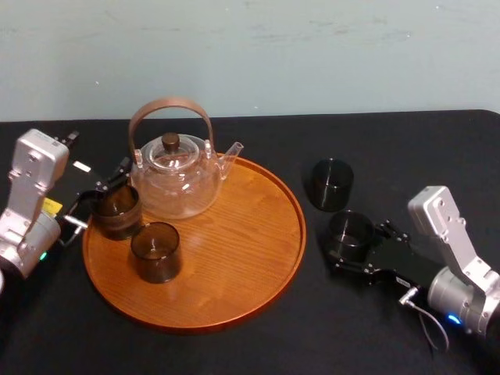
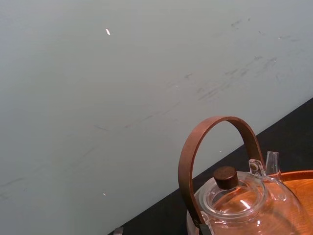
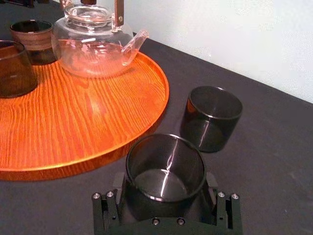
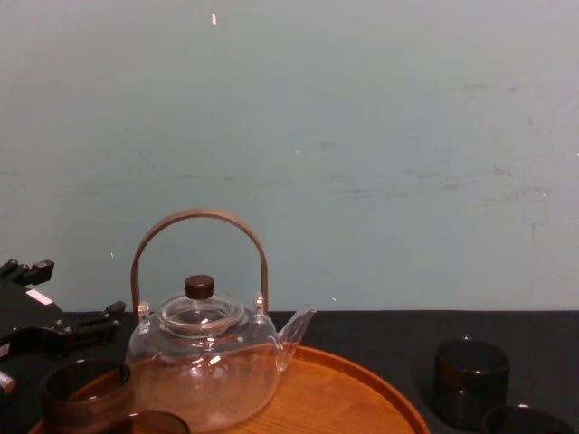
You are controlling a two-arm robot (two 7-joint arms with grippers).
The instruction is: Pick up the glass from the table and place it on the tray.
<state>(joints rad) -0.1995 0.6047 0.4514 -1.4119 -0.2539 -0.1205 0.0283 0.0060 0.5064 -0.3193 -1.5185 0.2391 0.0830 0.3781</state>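
A dark glass [image 1: 349, 233] stands on the black table just right of the round wooden tray [image 1: 234, 242]. My right gripper [image 1: 348, 244] is open around it, one finger on each side, and the glass [image 3: 165, 169] rests on the cloth between them. A second dark glass [image 1: 331, 184] stands on the table a little farther back. Two more dark glasses [image 1: 155, 251] [image 1: 117, 211] sit on the tray's left part. My left gripper [image 1: 104, 195] hovers open at the tray's left edge, by the rear one of these.
A glass teapot [image 1: 176, 176] with a brown hoop handle stands at the back left of the tray. The tray's right half [image 3: 83, 117] is bare wood. A pale wall runs behind the table.
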